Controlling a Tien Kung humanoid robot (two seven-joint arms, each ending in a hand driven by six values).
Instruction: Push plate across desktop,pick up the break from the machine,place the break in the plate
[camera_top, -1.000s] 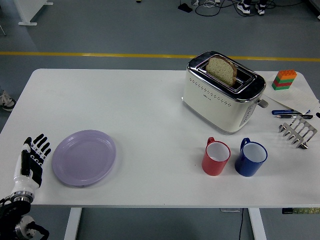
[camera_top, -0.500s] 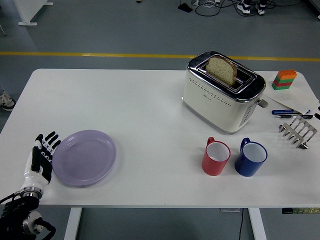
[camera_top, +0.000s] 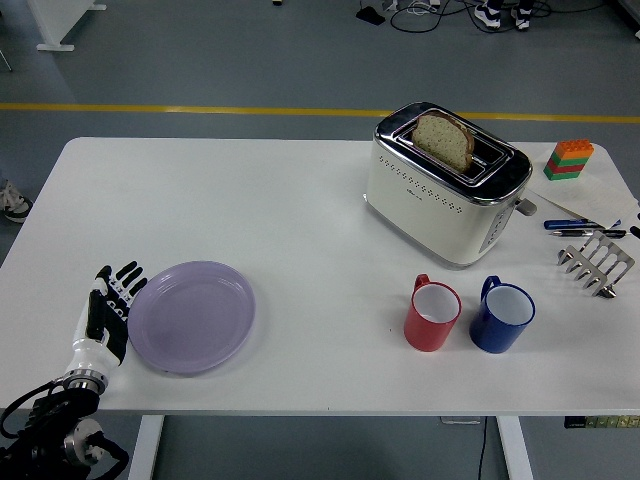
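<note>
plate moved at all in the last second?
Yes. The purple plate has slid right, toward the red mug, pushed by the left hand at its left rim.

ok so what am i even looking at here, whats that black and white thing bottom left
That is the robot's left hand, five fingers on a black arm, seen from a camera on its head looking down over a white table. The open hand rests against the left rim of a purple plate and holds nothing. Further right stands a toaster with a slice of bread sticking out, plus a red mug, a blue mug, a toast rack and toy bricks. The right hand is out of view.
</note>
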